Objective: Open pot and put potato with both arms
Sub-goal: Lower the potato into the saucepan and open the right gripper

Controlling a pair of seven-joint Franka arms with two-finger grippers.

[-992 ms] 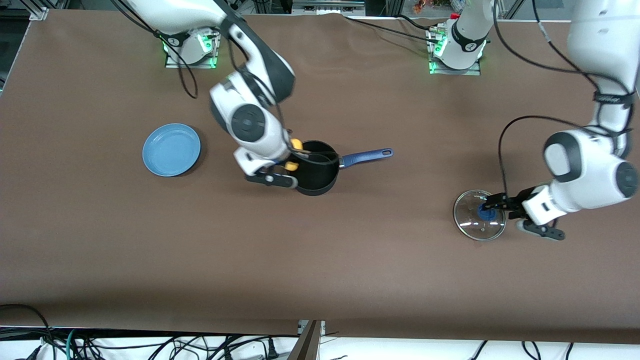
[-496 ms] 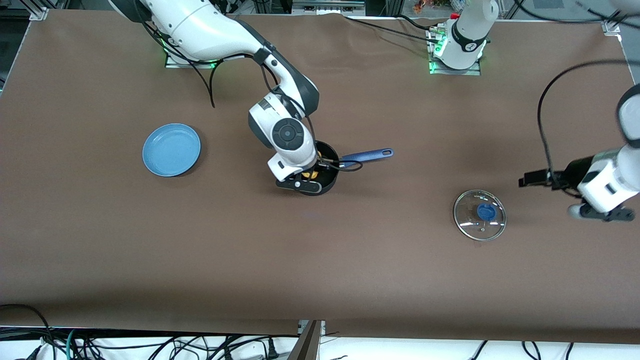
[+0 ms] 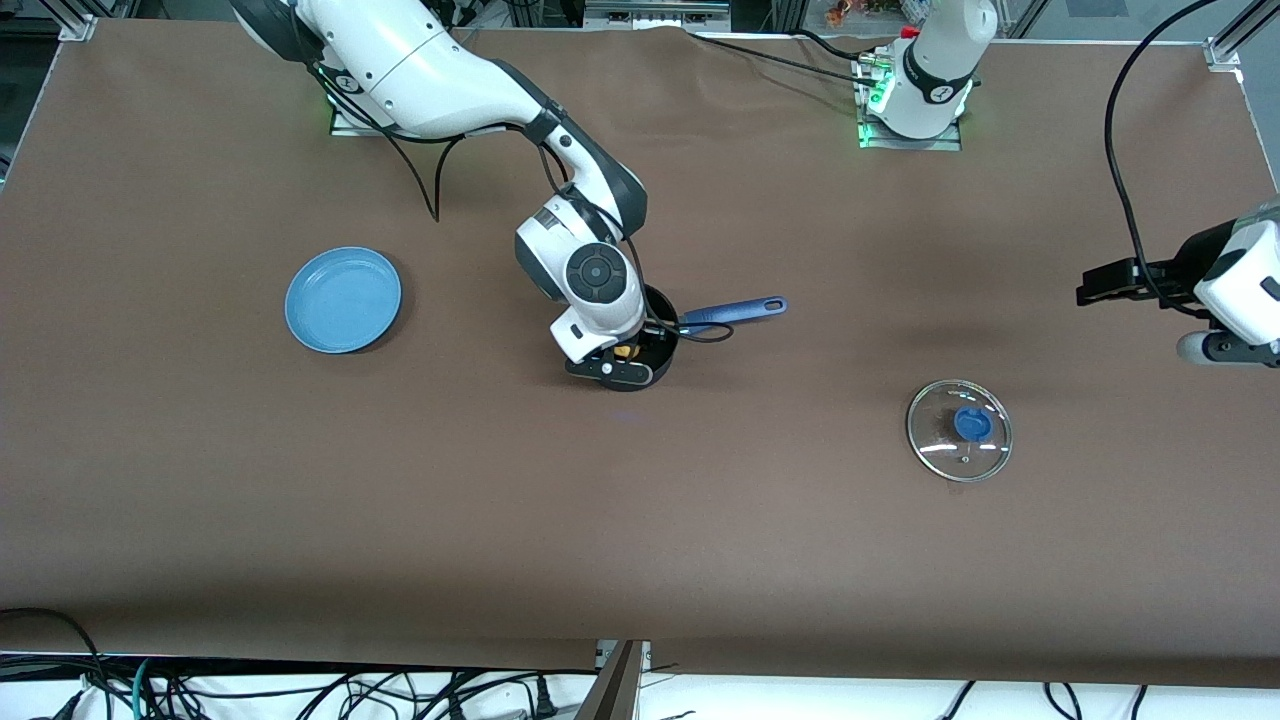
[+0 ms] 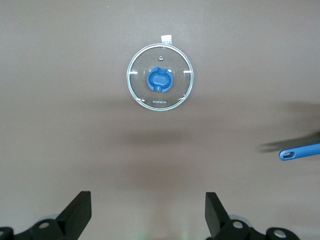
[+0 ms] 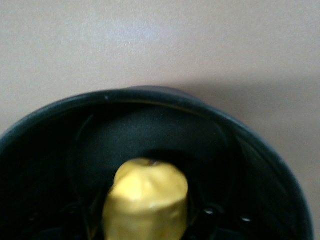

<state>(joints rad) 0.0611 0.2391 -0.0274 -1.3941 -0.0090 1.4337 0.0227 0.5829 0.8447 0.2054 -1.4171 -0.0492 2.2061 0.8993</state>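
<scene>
The black pot stands open mid-table, its blue handle pointing toward the left arm's end. My right gripper reaches down into the pot and is opening to let go of the yellow potato. In the right wrist view the potato is inside the pot's black rim; the fingers are hidden in the dark. My left gripper is open and empty, up over bare table near the left arm's end; in the left wrist view it stands wide apart, well away from the lid.
The clear glass lid with its blue knob lies flat on the table, nearer the front camera than the pot; it also shows in the left wrist view. A light-blue plate lies toward the right arm's end.
My left gripper let go of the lid's knob and rose away toward the table's end. My right gripper carried the potato from the pot's rim down into the pot.
</scene>
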